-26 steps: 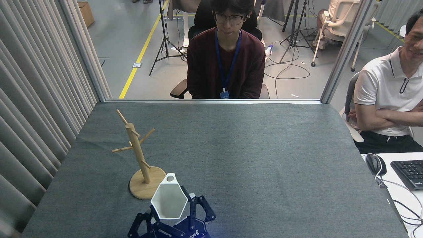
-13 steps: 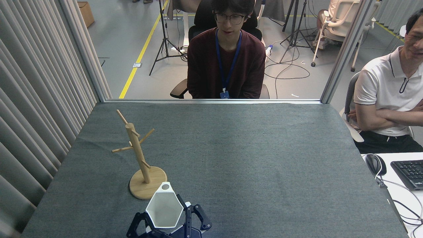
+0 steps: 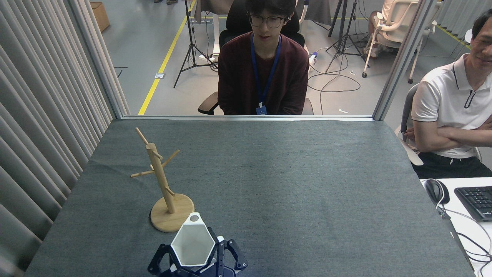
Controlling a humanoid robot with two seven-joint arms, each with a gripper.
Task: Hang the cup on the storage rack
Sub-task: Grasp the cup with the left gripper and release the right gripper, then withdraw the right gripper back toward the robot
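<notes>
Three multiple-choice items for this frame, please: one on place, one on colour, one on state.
1. Where does the wooden mug tree stand on the table?
A. left part, beyond the cup
B. far right corner
C. dead centre

2. What colour is the cup?
A. red
B. white
C. black

3. What is the cup's state?
A. hanging on a peg
B. lying on its side on the cloth
C. held in the pincer, opening towards the camera

Answers:
1 A: its round base sits on the left part of the table, just behind and left of the cup.
2 B: rim, inside and tab are all white.
3 C: dark fingers close round its sides, and every peg is bare.
</notes>
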